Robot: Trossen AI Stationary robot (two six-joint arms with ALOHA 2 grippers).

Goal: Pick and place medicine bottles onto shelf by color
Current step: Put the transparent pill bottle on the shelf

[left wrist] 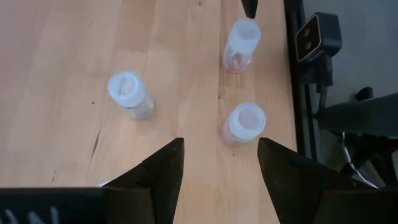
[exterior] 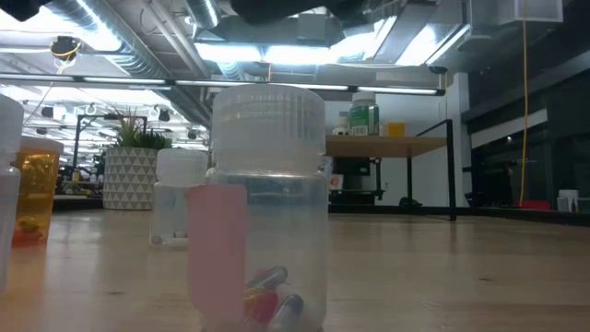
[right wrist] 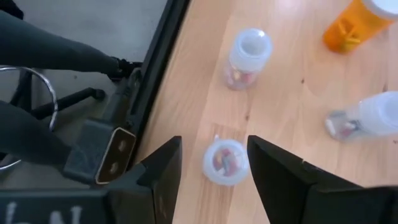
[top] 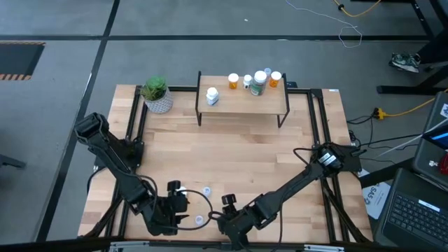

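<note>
The shelf [top: 241, 101] stands at the table's far middle. A white bottle [top: 212, 96] is on its left part, and orange [top: 233, 81], white and greenish [top: 259, 84] bottles are on its right. Small clear bottles stand upright near the table's front edge. My right gripper [right wrist: 211, 163] is open, its fingers above one clear bottle [right wrist: 225, 162], the one closest in the low view [exterior: 267, 203]. My left gripper [left wrist: 217, 165] is open just short of another clear bottle [left wrist: 244, 123]. A third clear bottle [left wrist: 129, 93] stands farther in. My right gripper slants down from above with its fingertips still above the clear bottle's cap [right wrist: 233, 155]. The bottle stands upright on the table. Both fingers are clear of the cap.
An orange bottle [right wrist: 354, 25] stands near the clear ones, at the far left of the low view [exterior: 32, 198]. A green plant in a white pot [top: 157, 94] stands left of the shelf. The low camera's black box [left wrist: 317, 37] sits at the table's front edge.
</note>
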